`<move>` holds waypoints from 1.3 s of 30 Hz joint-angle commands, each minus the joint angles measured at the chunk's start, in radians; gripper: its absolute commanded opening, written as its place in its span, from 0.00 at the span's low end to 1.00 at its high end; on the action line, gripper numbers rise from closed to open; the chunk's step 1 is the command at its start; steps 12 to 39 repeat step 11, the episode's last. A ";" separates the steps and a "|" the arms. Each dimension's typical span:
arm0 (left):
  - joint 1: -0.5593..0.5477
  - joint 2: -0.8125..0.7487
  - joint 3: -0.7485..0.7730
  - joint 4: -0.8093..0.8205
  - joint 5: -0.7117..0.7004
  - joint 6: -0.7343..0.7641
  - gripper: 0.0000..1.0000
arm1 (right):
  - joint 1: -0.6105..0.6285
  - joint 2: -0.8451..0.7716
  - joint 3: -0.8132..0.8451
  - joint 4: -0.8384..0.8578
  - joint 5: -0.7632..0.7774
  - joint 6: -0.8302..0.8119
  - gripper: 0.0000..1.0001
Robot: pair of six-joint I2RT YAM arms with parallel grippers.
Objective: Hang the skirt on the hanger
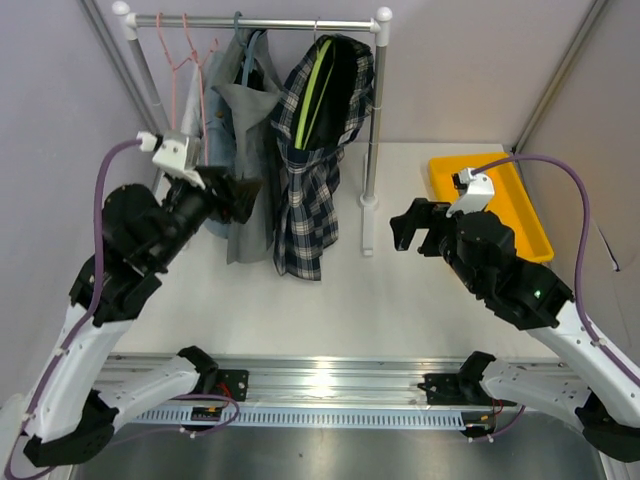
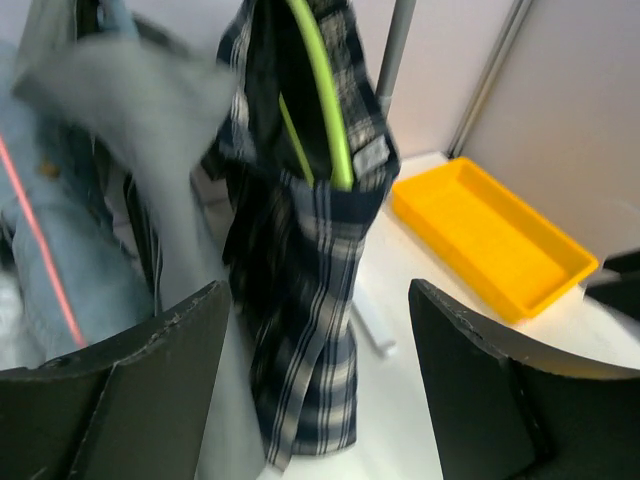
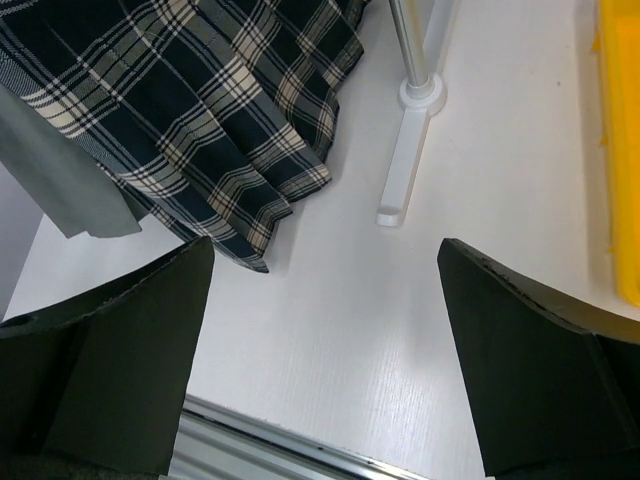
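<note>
My left gripper (image 2: 320,300) has its fingers spread wide with nothing between them. It is raised at about 10 o'clock over the table (image 1: 350,300) in the top view. Its tips are close against a grey garment (image 1: 245,110), though the blur does not let me tell whether they touch it. My right gripper (image 3: 325,260) is also fully parted and empty, hovering above bare tabletop at about 2 o'clock. From my left wrist the plaid skirt (image 2: 300,330) hangs straight ahead at 12 o'clock, with the lime-green hanger (image 2: 320,90) looping up out of its open waist. The hanger is hooked on the rail (image 1: 260,22) at the far edge, and the skirt's hem drops to just above the table. From my right wrist that hem lies at 11 o'clock, the rack's white foot (image 3: 405,170) at 12 to 1 o'clock, and the yellow tray (image 3: 620,150) at 3 o'clock. A pink hanger (image 1: 180,60) hangs on the rail at the far left.
</note>
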 commanded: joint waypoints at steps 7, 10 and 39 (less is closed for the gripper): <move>0.005 -0.184 -0.181 -0.111 0.009 -0.040 0.78 | -0.007 -0.056 -0.051 -0.014 0.037 0.052 1.00; 0.005 -0.213 -0.213 -0.128 0.009 -0.043 0.77 | -0.007 -0.053 -0.045 -0.030 0.071 0.062 0.99; 0.005 -0.218 -0.216 -0.134 0.009 -0.041 0.77 | -0.007 -0.056 -0.048 -0.024 0.072 0.061 0.99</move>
